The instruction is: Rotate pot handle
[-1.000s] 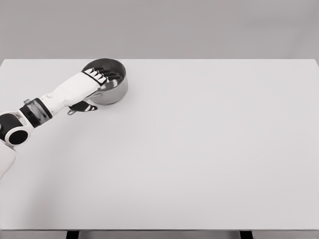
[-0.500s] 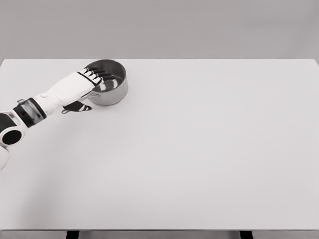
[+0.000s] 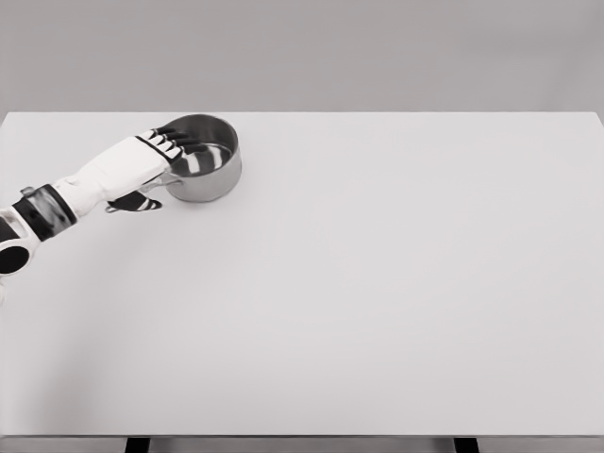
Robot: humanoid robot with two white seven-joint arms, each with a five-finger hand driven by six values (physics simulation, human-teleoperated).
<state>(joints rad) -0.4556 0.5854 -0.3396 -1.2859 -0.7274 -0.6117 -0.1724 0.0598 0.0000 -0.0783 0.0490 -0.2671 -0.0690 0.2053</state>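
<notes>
White tabletop (image 3: 377,283) fills nearly my whole view, with a plain grey wall behind it. Near the far left corner sits the steel pot (image 3: 203,170), upright. My left hand (image 3: 151,162) lies over the pot's near-left rim, fingers (image 3: 172,140) dipping inside, thumb below by the handle (image 3: 132,204), which points down-left under my wrist. I cannot tell whether I am truly gripping the rim or only resting on it.
</notes>
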